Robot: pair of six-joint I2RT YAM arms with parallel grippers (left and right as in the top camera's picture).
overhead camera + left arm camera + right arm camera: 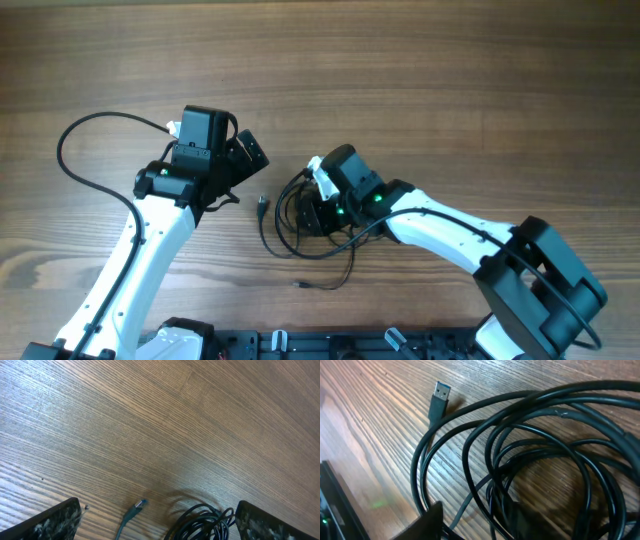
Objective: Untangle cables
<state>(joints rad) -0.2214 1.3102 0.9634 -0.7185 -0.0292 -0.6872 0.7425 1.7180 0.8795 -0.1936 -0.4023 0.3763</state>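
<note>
Step in hand: getting a grip on the tangle. Cables (560, 410) bunched in loops mid-worktop (450, 80), right end effector (308, 212) down in them; can't tell if it's pinching. Left end effector (157, 516) spread wide, empty, beside the pile. Next, probably: grab the loose plug (440, 392) and draw it clear.

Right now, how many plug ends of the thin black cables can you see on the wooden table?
2. One silver-tipped plug lies left of the black cable tangle; the other ends a strand trailing below it. More may be hidden.
</note>
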